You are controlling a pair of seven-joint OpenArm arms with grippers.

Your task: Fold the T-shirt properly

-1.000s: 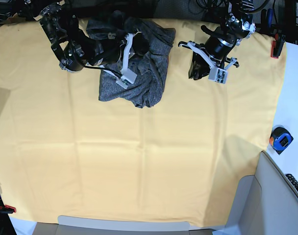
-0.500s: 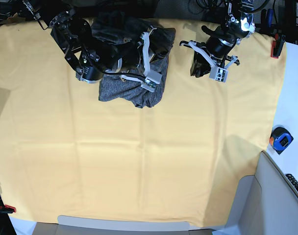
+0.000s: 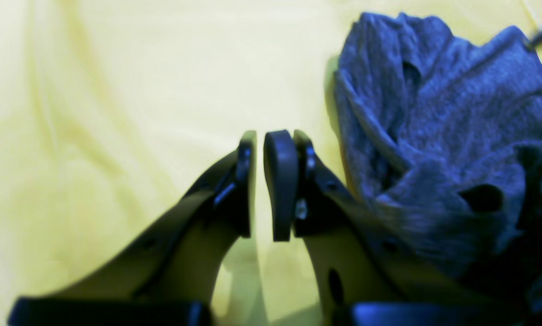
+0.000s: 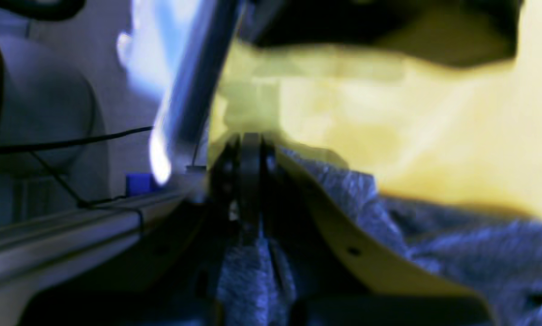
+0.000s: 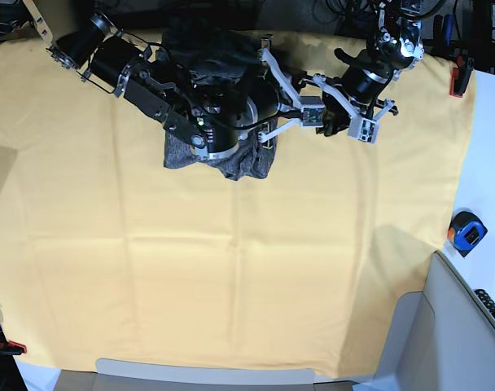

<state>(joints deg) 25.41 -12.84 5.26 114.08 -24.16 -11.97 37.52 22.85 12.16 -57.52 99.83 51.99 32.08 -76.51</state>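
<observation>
Heather-grey and crumpled, the T-shirt (image 5: 231, 159) lies in a heap on the yellow-orange cloth (image 5: 231, 277) near the far edge of the table, and most of it is covered by the right arm (image 5: 150, 77), which reaches across it from the left of the base view. One second ago this arm was more to the left, with its wrist over the left part of the heap; half a second ago it was over the middle; now it has swung further, so that the right gripper (image 4: 248, 149) points toward the right side of the shirt, close to the left arm. In the right wrist view its jaws are pressed together, and grey fabric shows just below and beside them — whether a fold of it is pinched between them I cannot tell, because the picture is blurred. The visible part of the shirt is smaller than before; only the lower edge of the heap shows under the arm. The left gripper (image 3: 259, 181) has moved only a little: it hangs over the bare cloth just beside the right edge of the shirt, and it is about as far from the shirt as one second ago. Its fingers (image 3: 280, 181) stand almost together, with a thin gap between them, and nothing is held there. No container is in view; on the white surface at the right lies a small blue and black tape measure (image 5: 466, 232), well apart from the shirt.
</observation>
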